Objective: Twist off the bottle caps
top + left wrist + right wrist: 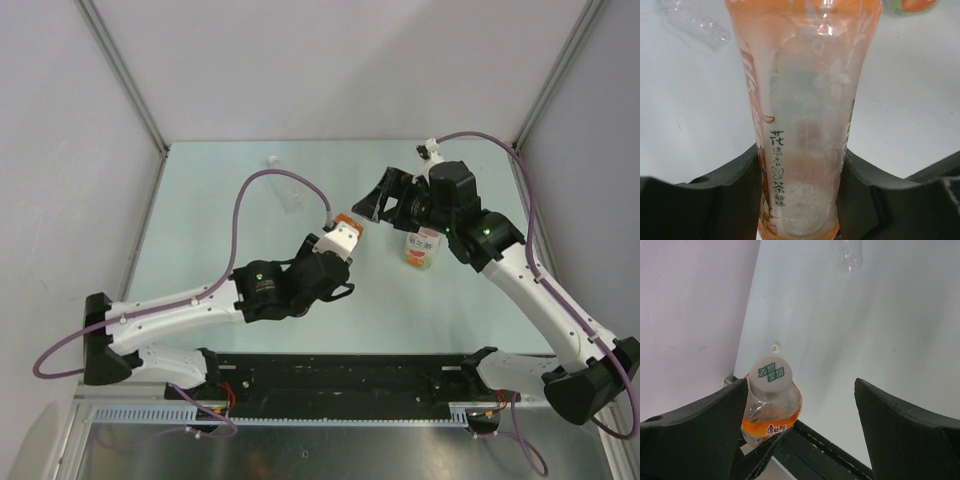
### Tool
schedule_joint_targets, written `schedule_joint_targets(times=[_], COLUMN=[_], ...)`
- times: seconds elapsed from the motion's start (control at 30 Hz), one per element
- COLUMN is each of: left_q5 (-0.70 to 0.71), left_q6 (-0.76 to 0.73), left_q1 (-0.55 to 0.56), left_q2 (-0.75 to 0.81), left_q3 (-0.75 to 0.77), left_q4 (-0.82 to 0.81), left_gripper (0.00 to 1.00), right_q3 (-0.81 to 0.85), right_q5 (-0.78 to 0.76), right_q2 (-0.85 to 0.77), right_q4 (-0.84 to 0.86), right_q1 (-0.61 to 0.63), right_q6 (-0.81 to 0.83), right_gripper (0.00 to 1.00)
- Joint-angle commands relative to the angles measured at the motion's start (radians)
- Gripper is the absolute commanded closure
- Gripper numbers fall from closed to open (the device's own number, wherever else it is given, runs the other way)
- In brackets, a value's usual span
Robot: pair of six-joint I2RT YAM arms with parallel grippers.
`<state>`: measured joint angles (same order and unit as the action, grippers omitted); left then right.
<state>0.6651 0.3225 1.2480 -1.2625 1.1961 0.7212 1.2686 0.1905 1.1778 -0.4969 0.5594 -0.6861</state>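
Observation:
My left gripper (335, 246) is shut on the orange bottle (345, 230), gripping its lower body (800, 100) and tilting it toward the right arm. Its white cap (771, 374) with green print is on the neck. My right gripper (372, 205) is open and level with the cap; in the right wrist view its left finger (705, 430) is right beside the cap and its right finger (905, 430) stands well clear. Another orange bottle with a white label (423, 248) stands under the right arm. The clear bottle (290, 192) lies at the back.
A small white round piece (272, 158), apparently a loose cap, lies on the table near the left wall, and shows in the right wrist view (774, 347). The clear bottle also shows in the left wrist view (695, 22). Grey walls enclose the table on three sides.

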Motion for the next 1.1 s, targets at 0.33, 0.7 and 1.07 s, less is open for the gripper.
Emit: schedule_joint_targets(times=[0.33,0.7,1.07], left_q5=[0.250,0.291,0.300], left_q6=[0.073,0.072,0.079], left_q1=[0.078,0.098,0.105], left_q2=[-0.138,-0.198,-0.217], left_q3=[0.136,0.178,0.191], left_q4=[0.115,0.154,0.174], left_gripper=[0.75,0.77,0.77], right_q3=[0.045,0.043,0.044], right_q5=[-0.051,-0.071,-0.060], right_q2=[0.042,0.052,0.072], right_q4=[0.093,0.109,0.108], right_q1=[0.031,0.036,0.038], right_q6=[-0.079,-0.080,-0.076], right_gripper=[0.17,0.36,0.66])
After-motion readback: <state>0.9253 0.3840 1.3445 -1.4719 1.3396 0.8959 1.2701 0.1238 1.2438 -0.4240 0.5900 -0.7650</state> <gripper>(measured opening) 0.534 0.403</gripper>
